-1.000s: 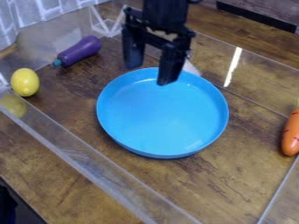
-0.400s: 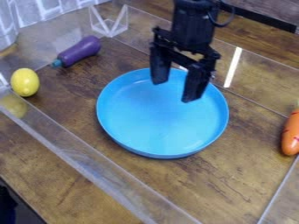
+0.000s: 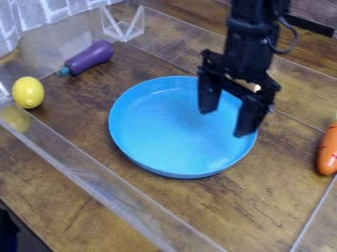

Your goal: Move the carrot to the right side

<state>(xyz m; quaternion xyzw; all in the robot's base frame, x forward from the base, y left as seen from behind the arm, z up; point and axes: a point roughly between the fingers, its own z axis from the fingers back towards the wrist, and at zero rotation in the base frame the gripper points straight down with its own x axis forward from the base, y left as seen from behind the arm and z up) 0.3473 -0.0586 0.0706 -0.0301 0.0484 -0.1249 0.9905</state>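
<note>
Orange carrot [image 3: 328,150] lies right of the open tool [image 3: 235,102], well apart.

Your arm comes in from the top of the view, its dark wrist column upright and the gripper [image 3: 235,105] pointing straight down. Your two black fingers [image 3: 210,92] hang parallel with a clear gap between them, spread wide and holding nothing. The finger on the right of the view reaches lower than the other.
</note>
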